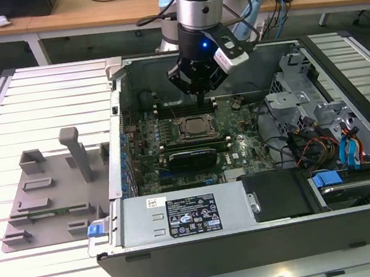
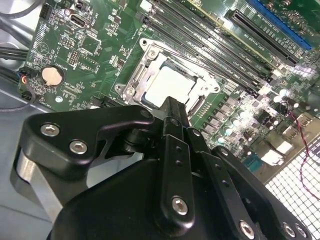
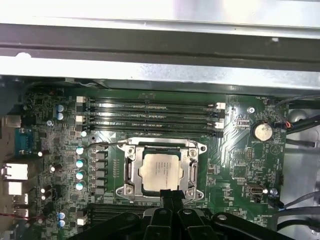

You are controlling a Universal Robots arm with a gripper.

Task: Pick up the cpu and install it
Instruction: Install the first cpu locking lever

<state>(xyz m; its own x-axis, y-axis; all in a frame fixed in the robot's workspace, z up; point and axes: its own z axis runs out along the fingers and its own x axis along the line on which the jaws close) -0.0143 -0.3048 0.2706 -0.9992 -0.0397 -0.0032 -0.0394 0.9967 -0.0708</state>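
One cpu point(image 3: 159, 171), a flat square with a silvery metal top, lies in the silvery socket frame point(image 3: 131, 170) on the green motherboard point(image 3: 235, 165). The black end effector point(image 3: 171, 194) hovers just above it at 6 o'clock of the chip in the first wrist view, its fingers clenched together and grasping nothing.

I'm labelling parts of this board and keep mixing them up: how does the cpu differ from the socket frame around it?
The cpu is a pale, plain silvery square; the socket frame is a metal surround with screws at its corners. The cpu is the smaller, lying inside the frame's opening; the frame borders it on all sides. Both lie flat on the green motherboard, below the gripper in both wrist views.
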